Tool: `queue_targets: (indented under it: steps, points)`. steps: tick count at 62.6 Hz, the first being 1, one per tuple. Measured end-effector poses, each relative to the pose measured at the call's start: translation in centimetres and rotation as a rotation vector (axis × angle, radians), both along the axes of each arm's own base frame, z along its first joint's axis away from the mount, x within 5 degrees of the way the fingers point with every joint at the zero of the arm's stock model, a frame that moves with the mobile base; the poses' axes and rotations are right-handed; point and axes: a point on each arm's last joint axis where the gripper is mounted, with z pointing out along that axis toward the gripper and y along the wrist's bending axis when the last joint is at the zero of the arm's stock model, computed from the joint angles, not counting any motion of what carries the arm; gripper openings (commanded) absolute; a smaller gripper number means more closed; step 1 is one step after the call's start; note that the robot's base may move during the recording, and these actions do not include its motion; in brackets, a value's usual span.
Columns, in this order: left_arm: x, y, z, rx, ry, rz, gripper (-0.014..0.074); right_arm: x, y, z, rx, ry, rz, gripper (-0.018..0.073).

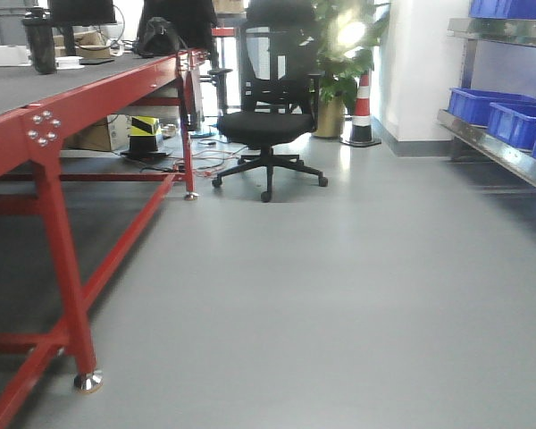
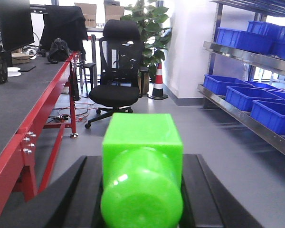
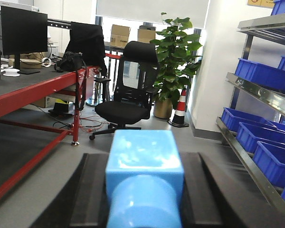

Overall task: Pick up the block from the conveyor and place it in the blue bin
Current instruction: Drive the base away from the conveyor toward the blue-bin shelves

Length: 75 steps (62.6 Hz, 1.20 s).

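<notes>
Green block (image 2: 142, 142): was clamped in the left gripper (image 2: 141, 161), black fingers either side, filling the view's lower middle.
Blue block (image 3: 145, 156): was gripped likewise by the right gripper (image 3: 146, 164).
Conveyor (image 1: 36, 89): red edge ran along the left.
Open room: wide grey floor (image 1: 339, 295) lay between conveyor and blue bins (image 1: 509, 121); office chair (image 1: 266, 125) stood ahead.
Views: only wrist cameras showed blocks; front showed the conveyor's legs.

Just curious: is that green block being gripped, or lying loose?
Gripped: the green block sits wedged between the left gripper's two black fingers.
</notes>
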Motion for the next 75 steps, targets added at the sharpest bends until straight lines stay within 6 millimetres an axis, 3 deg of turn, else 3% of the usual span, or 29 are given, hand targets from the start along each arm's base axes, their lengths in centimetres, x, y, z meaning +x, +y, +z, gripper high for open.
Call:
queue_targets:
  steps: [75]
  points:
    - [0.0, 0.0, 0.06, -0.001, -0.006, 0.0, -0.0111, 0.0, 0.0, 0.0, 0.0, 0.0, 0.0, -0.0162]
